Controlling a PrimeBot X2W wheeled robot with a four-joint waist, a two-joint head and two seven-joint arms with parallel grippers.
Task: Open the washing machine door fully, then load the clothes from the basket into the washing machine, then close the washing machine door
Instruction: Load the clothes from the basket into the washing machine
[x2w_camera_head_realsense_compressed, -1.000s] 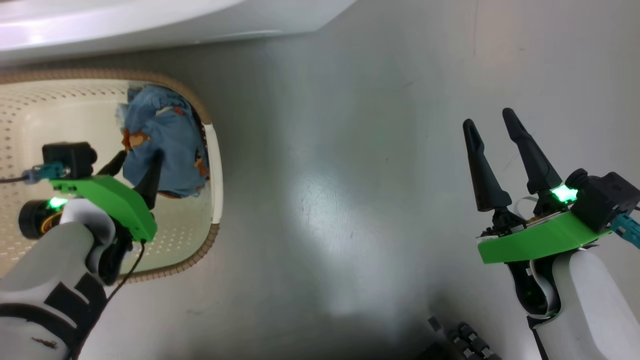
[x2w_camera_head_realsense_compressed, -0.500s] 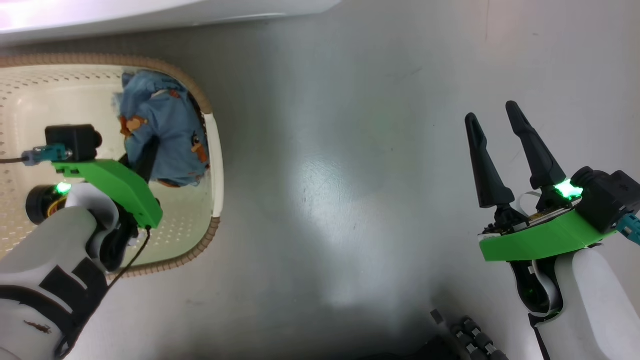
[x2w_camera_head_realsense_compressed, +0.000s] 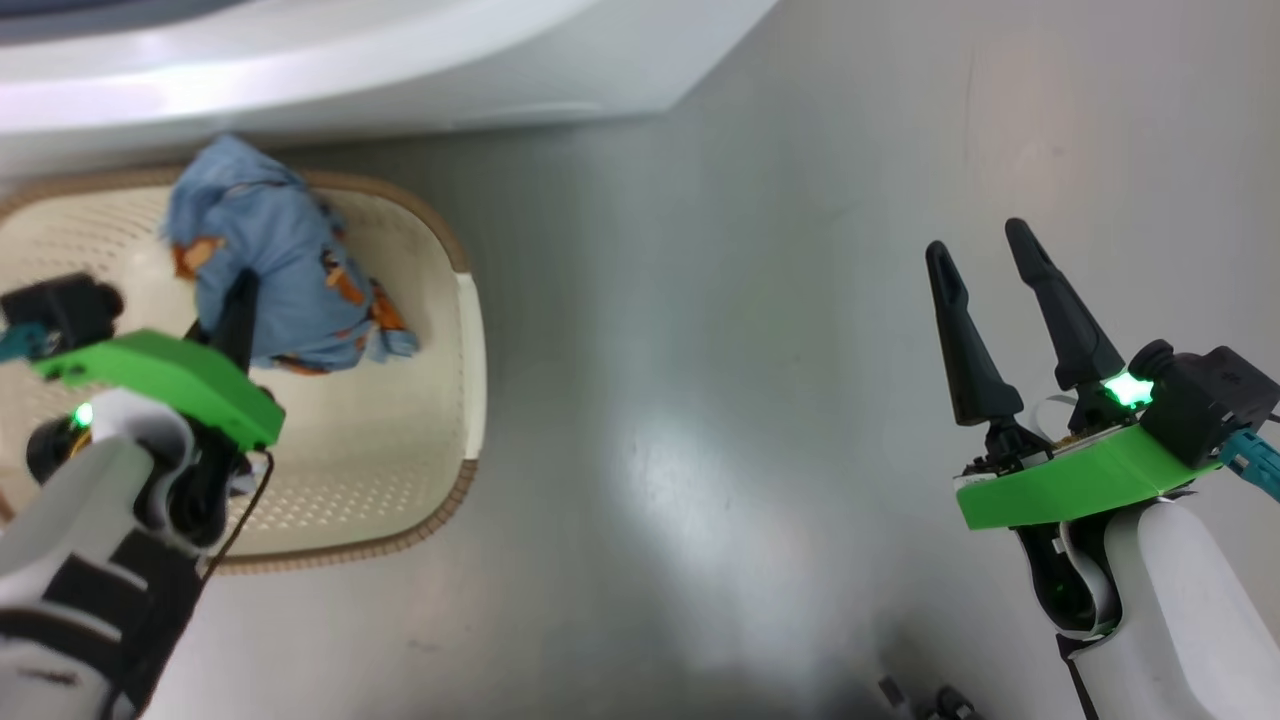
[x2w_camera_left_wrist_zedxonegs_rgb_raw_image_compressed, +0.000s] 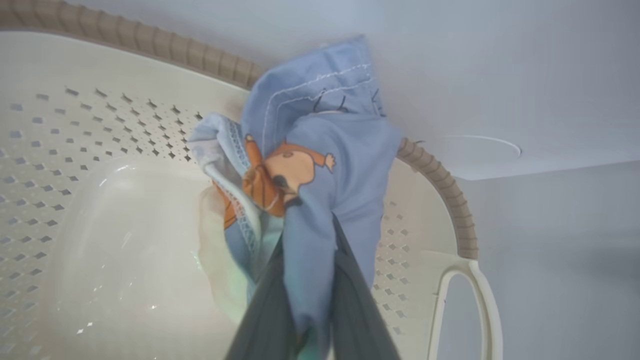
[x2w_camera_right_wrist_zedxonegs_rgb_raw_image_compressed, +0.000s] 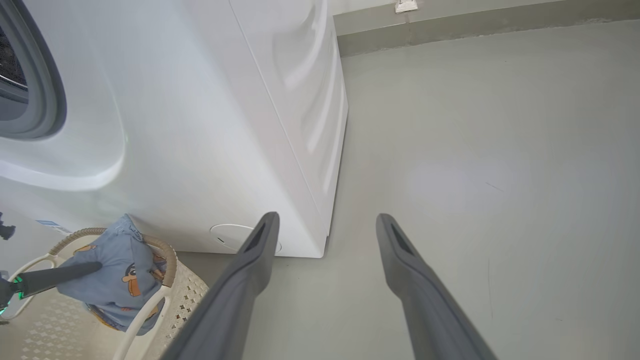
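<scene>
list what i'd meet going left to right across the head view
clothes → right rim of the basket → floor → right gripper

Grey floor (x2w_camera_head_realsense_compressed: 720, 300) smooth, glossy; pale light patch (x2w_camera_head_realsense_compressed: 690, 480) just below head view centre, toward 6 o'clock. Right wrist view: darker skirting band (x2w_camera_right_wrist_zedxonegs_rgb_raw_image_compressed: 475, 25) from 12 to 2 o'clock, small white fitting (x2w_camera_right_wrist_zedxonegs_rgb_raw_image_compressed: 406, 6) at its top edge, 12 o'clock; thin scratch (x2w_camera_right_wrist_zedxonegs_rgb_raw_image_compressed: 495, 186) at 3 o'clock

Seemingly one bundle of clothes (x2w_camera_head_realsense_compressed: 270, 260), one basket (x2w_camera_head_realsense_compressed: 472, 340), one washing machine (x2w_camera_head_realsense_compressed: 400, 60).
</scene>
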